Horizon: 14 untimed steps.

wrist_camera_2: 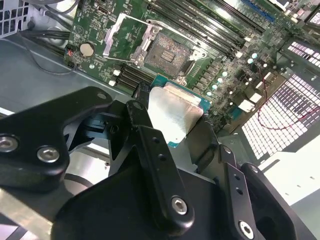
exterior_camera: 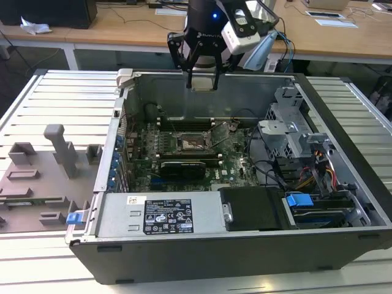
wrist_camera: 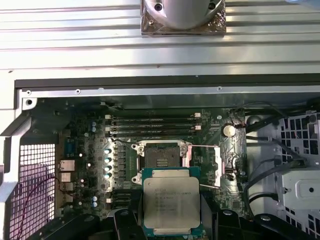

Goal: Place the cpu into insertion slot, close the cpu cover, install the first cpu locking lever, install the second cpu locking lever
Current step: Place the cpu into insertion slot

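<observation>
**Table**: slatted metal top that carries the case.

**Computer case**: tower laid on its side with the side panel off and the interior open upward.

**Arm**: in the exterior view it stands at 12 o'clock of the case, over the rear wall. The wrist is vertical and the tool points straight down, raised clear of the board.

**Motherboard**: lies flat on the case floor, and the socket area is unobstructed.

**Gripper**: its fingers are clenched on two opposite edges of the cpu, and nothing else is in the grasp.

**Cpu cover**: silvery window frame swung open and standing off one side of the socket. In the exterior view it sits at about 2 o'clock of the socket, not over the pin field.

**Insertion slot**: square and empty, with the dark pin field exposed. In the exterior view it lies at 6 o'clock from the fingertips, lower down and well apart from them.

**Cpu**: held flat with its dull metal top upward, above the board and not seated.
- In the first wrist view its edges run parallel to the socket's edges.
- By that judgement, what separates chip from socket is offset and height, not rotation.
</observation>
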Each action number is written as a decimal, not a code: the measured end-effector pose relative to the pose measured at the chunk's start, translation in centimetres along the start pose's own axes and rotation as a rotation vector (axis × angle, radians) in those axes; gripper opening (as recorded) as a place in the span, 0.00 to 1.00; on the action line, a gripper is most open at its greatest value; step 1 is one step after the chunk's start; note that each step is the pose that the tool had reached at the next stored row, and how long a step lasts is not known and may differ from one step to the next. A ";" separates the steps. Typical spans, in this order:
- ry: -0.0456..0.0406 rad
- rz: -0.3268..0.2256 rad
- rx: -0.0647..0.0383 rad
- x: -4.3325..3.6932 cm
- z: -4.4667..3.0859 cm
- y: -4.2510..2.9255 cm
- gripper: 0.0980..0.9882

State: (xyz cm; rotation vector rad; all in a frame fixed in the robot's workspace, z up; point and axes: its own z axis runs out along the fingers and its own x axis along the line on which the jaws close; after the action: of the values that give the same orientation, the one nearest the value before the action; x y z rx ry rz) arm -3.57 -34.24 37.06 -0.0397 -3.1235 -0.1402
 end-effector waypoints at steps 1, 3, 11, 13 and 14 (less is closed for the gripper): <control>0.0000 0.000 0.000 0.00 0.05 0.00 0.50; 0.0000 0.000 0.000 0.00 0.16 -0.01 0.50; 0.0000 0.000 0.000 -0.01 0.89 -0.08 0.50; 0.0000 0.000 0.000 -0.02 1.04 -0.09 0.50; 0.0000 0.000 0.000 -0.02 1.10 -0.10 0.50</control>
State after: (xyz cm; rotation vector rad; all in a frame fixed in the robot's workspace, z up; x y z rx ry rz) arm -3.58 -34.24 35.96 -0.0398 -3.1235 -0.1403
